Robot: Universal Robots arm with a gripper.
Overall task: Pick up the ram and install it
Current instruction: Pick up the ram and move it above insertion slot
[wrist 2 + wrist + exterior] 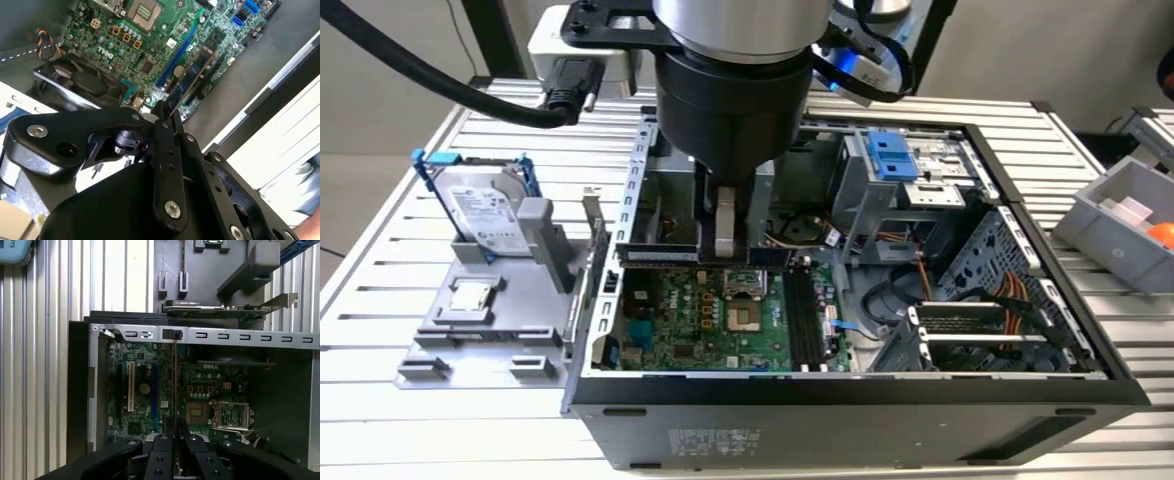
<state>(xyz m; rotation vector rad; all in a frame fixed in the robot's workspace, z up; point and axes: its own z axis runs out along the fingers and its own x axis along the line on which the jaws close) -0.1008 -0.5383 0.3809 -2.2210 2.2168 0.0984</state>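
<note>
Over the motherboard [707,320], the gripper [175,427] clamps the ram [194,76] between its fingers [162,452]; the first wrist view shows it edge-on, the second wrist view its flat side.

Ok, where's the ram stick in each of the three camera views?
Exterior view: the ram lies level above the motherboard, clamped by the gripper.
Second wrist view: the ram is a dark strip running from the gripper out over the motherboard.
First wrist view: the ram is a thin edge-on line over the motherboard.
Shared landmark: the processor socket.
</note>
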